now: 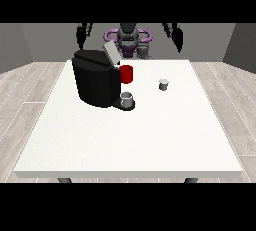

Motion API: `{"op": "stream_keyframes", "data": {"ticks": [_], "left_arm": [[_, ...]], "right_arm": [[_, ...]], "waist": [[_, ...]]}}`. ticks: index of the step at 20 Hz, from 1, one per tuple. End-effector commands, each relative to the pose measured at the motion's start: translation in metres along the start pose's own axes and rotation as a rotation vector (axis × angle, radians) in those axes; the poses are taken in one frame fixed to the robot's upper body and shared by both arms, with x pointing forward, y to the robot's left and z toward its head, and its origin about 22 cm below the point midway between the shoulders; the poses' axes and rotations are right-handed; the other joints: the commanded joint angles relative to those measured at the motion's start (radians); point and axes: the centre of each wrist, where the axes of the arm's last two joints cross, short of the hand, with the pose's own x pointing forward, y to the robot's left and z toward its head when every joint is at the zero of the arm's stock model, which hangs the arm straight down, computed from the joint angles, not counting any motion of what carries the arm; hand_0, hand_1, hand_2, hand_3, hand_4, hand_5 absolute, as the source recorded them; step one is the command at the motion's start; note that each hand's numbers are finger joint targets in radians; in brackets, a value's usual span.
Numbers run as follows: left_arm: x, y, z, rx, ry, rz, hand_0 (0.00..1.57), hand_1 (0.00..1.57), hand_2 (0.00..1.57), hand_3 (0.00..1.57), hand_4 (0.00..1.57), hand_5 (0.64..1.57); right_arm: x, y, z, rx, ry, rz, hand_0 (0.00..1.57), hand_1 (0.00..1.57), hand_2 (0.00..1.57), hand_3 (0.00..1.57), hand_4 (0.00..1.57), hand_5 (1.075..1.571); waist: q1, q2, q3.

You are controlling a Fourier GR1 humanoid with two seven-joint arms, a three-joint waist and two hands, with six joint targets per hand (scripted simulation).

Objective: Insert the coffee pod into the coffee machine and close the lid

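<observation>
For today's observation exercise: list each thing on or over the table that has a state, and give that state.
coffee machine: lid raised, open
coffee pod: upright on the table, not inserted
cup: upright under the spout
hand at the view's left: raised, holding nothing
hand at the view's right: raised, holding nothing

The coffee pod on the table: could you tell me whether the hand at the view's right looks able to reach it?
Probably yes: the coffee pod stands alone on bare table, clear of the coffee machine, and the hand at the view's right hangs raised behind it.

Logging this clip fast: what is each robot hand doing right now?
Robot hand at the view's left: raised behind the table, holding nothing; fingers cannot be told.
Robot hand at the view's right: raised, holding nothing; fingers cannot be told.
</observation>
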Motion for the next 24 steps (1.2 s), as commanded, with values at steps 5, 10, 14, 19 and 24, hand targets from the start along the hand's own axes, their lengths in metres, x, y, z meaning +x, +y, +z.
{"op": "stream_keyframes", "data": {"ticks": [5, 10, 14, 19, 24], "left_arm": [[-0.020, 0.004, 0.001, -0.085, -0.108, 0.044, 0.00, 0.00, 0.00, 0.00, 0.31, 1.571], [0.011, 0.020, -0.019, -0.099, -0.150, -0.168, 0.00, 0.00, 0.00, 0.00, 0.00, 1.571], [0.022, 0.052, -0.041, -0.114, -0.040, -0.215, 0.00, 0.00, 0.00, 0.00, 0.00, 1.571], [0.024, 0.081, -0.071, -0.115, -0.006, -0.185, 0.00, 0.00, 0.00, 0.00, 0.00, 1.571], [0.001, 0.082, -0.082, -0.075, 0.068, -0.252, 0.00, 0.00, 0.00, 0.00, 0.00, 1.571]], "right_arm": [[-0.012, 0.013, 0.014, 0.050, 0.093, -0.035, 0.00, 0.00, 0.00, 0.00, 0.13, 1.571], [-0.018, -0.002, 0.006, -0.163, -0.050, -0.088, 0.00, 0.00, 0.00, 0.00, 0.09, 1.571], [0.000, 0.012, -0.003, -0.142, -0.039, -0.089, 0.00, 0.00, 0.00, 0.00, 0.27, 1.571], [0.002, 0.032, -0.003, -0.105, -0.108, -0.090, 0.00, 0.00, 0.00, 0.00, 0.17, 1.571], [0.010, 0.037, -0.001, -0.032, -0.117, -0.105, 0.00, 0.00, 0.00, 0.00, 0.19, 1.571]], "waist": [[-0.047, 0.000, 0.0135], [-0.075, 0.036, 0.0147], [-0.088, 0.033, 0.0139], [-0.145, 0.113, 0.0137], [-0.189, 0.148, 0.0135]]}}
